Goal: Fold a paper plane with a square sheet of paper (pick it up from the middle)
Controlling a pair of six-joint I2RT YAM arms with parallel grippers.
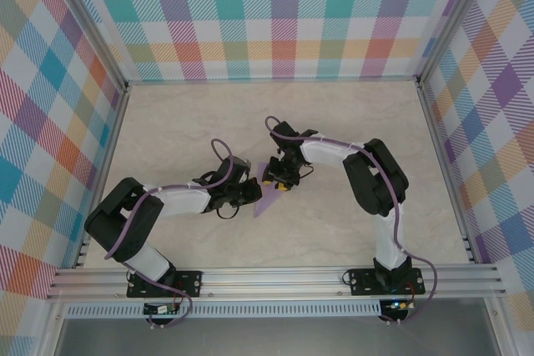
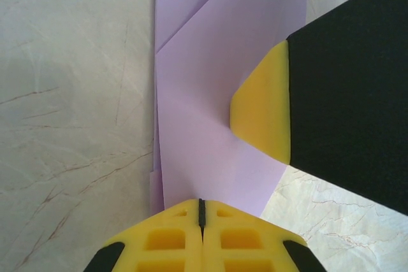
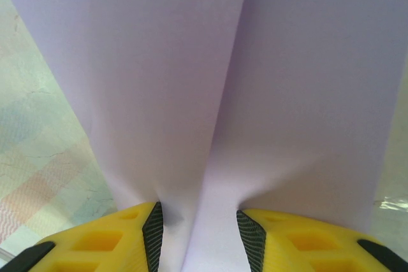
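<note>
The lavender paper (image 1: 265,203) lies on the table between the two grippers, folded into a narrow pointed shape with its tip toward the near edge. In the left wrist view the paper (image 2: 210,93) shows layered folds along its left side. My left gripper (image 2: 201,205) is shut, its tips resting at the paper's near edge. My right gripper (image 3: 199,221) is open and straddles the centre crease of the paper (image 3: 210,81), which bulges up between the pads. One of its yellow fingertips (image 2: 261,114) rests on the sheet.
The table (image 1: 167,122) is pale marble-patterned, fenced by aluminium rails (image 1: 275,279) at the front and checked walls (image 1: 284,14) around. Both arms (image 1: 367,168) meet near the table's middle.
</note>
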